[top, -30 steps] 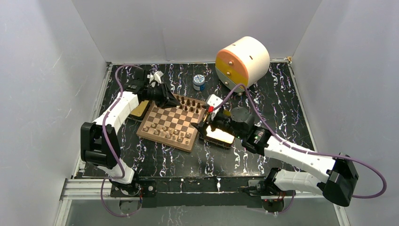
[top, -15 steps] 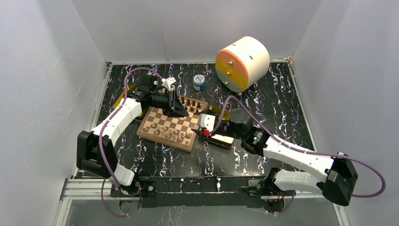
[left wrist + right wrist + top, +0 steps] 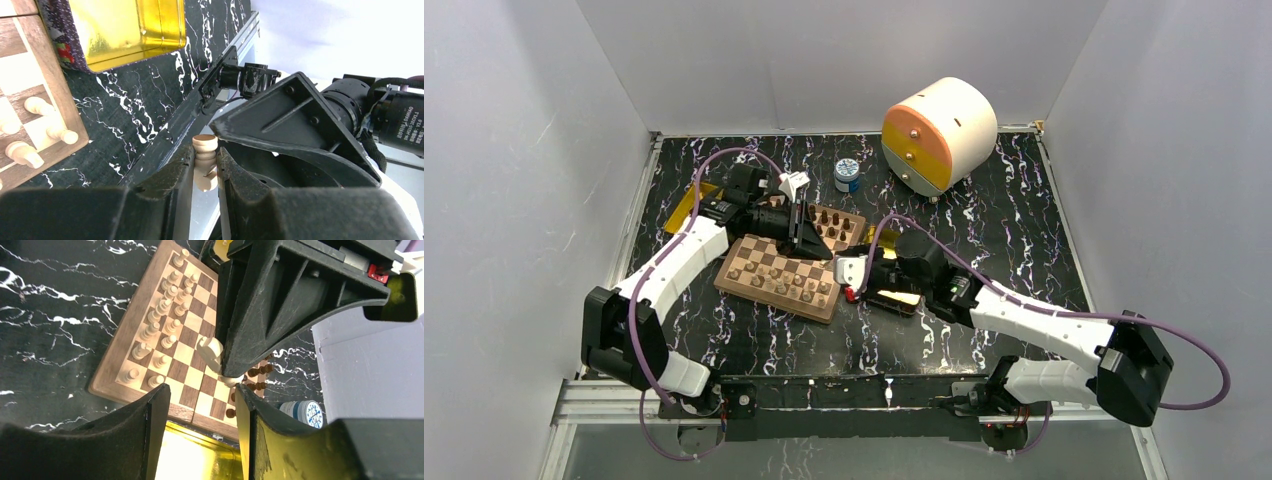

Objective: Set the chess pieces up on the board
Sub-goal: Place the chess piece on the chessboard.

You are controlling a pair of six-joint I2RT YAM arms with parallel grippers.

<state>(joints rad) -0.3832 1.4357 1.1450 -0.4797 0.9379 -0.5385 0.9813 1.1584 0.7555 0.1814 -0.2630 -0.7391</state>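
The board (image 3: pixel 762 287) lies mid-table, with pale chess pieces (image 3: pixel 776 283) in its near rows and dark chess pieces (image 3: pixel 829 218) along its far side. My left gripper (image 3: pixel 809 243) hangs over the board's middle right, shut on a pale chess piece (image 3: pixel 205 145) whose round base pokes out past the fingertips. In the right wrist view that piece (image 3: pixel 209 350) hangs high above the board (image 3: pixel 107 375). My right gripper (image 3: pixel 850 281) hovers at the board's right edge over a gold tray (image 3: pixel 894 298), open, with nothing between its fingers (image 3: pixel 157 410).
A second gold tray (image 3: pixel 689 205) lies off the board's far left corner. A white and orange drum (image 3: pixel 939 130) stands at the back right, with a small blue-and-white jar (image 3: pixel 847 175) beside it. White walls close in the dark marbled table.
My left gripper has carried the pale piece from over the middle of the board's far side rightward over the board. My right gripper has swung toward the board's right edge and its jaws have narrowed.
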